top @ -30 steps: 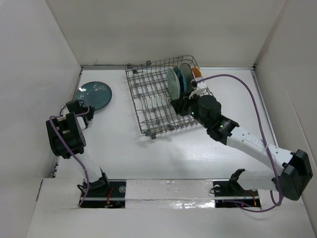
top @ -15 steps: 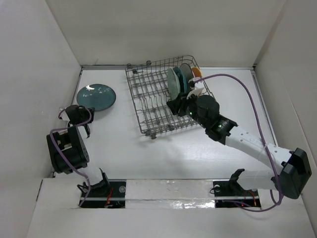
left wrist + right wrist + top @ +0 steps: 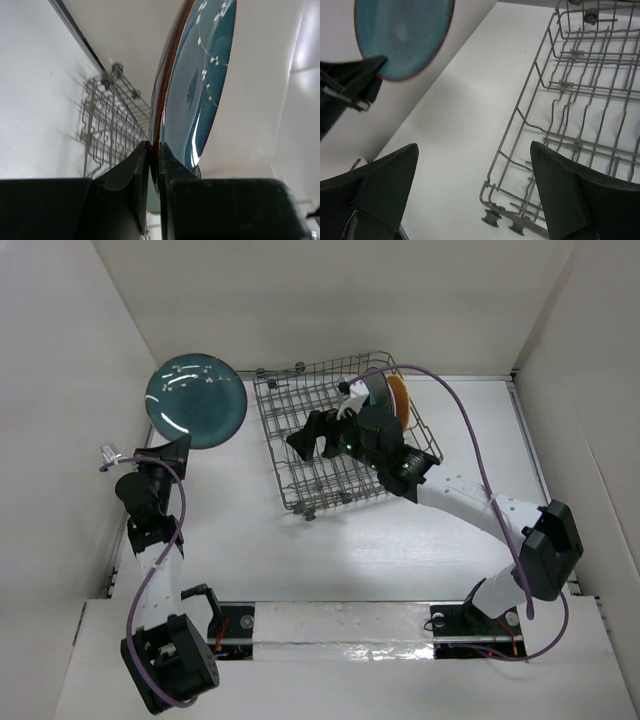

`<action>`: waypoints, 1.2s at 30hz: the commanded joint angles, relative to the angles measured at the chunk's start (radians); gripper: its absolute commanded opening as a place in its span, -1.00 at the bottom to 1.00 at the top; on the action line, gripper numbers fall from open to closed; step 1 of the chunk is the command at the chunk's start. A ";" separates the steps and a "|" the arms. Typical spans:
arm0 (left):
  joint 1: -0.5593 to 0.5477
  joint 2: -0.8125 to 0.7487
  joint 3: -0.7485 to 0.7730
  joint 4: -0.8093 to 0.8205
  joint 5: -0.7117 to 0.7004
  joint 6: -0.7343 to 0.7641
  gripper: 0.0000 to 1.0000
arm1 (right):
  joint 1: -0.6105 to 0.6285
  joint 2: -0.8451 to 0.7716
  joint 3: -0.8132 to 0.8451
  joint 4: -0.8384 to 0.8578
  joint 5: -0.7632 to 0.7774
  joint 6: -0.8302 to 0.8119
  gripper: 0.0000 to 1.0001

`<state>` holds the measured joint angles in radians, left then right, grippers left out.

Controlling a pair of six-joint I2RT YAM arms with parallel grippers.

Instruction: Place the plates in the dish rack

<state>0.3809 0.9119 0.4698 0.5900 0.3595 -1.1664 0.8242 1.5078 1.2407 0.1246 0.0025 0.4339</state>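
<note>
We see a white table (image 3: 300, 560) boxed in by plain white panels: a back wall (image 3: 340, 300), a left wall (image 3: 60, 390) and a right wall (image 3: 590, 360). Along the near edge a glossy white strip (image 3: 340, 625) catches the light. Only faint shadows fall on the table.

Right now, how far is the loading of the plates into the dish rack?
Done: an orange-brown plate stands in the dish rack; the right arm partly hides a grey one beside it. In hand: the left gripper pinches the dark teal plate by its rim, above the table. The right gripper is open, empty. Left: slotting that plate.
</note>
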 commanded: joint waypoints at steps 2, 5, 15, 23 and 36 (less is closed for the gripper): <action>0.000 -0.117 -0.043 0.134 0.201 -0.024 -1.00 | -0.013 0.031 0.129 0.050 -0.070 0.020 0.99; 0.000 -0.159 -0.071 0.139 0.280 -0.004 -1.00 | -0.023 0.115 0.218 0.026 -0.119 0.023 0.99; -0.011 -0.248 -0.187 0.318 0.446 -0.117 -1.00 | -0.042 0.259 0.261 0.023 -0.095 0.022 0.99; -0.011 -0.234 -0.223 0.325 0.628 -0.067 -1.00 | -0.069 0.338 0.230 0.203 -0.370 0.093 0.86; -0.030 -0.257 -0.053 -0.085 0.544 0.252 0.29 | -0.142 0.240 0.074 0.397 -0.427 0.207 -1.00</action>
<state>0.3546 0.6895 0.3077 0.4515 0.9066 -0.9985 0.7021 1.8366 1.3148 0.4282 -0.4335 0.6693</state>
